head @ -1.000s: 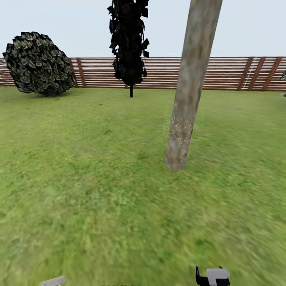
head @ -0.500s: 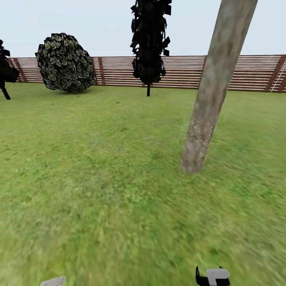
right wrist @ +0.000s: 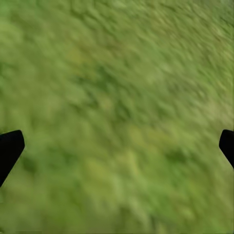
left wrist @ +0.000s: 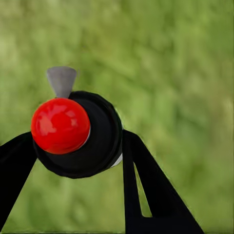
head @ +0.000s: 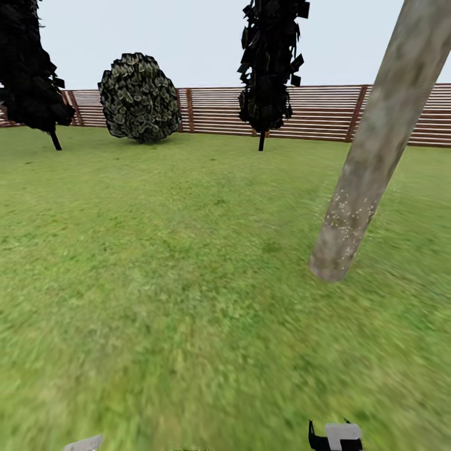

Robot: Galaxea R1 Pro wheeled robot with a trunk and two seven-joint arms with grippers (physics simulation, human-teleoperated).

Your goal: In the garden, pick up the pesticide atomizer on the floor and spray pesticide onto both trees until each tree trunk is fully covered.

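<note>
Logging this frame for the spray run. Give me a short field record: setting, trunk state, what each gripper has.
setting: grass lawn, slatted wooden fence behind
tree trunk: pale, leaning, whitish specks on its lower part only
left gripper: shut on atomizer with red cap
right gripper: open, nothing between fingers, grass below
other plants: round bush, dark trees

The left gripper (left wrist: 78,161) has flat, matte black fingers (left wrist: 146,195), one with a triangular cut-out. The right gripper (right wrist: 117,146) has black angular fingertips (right wrist: 9,148).

Speck-dusted tree trunk (head: 369,169) on grass (head: 156,282)
</note>
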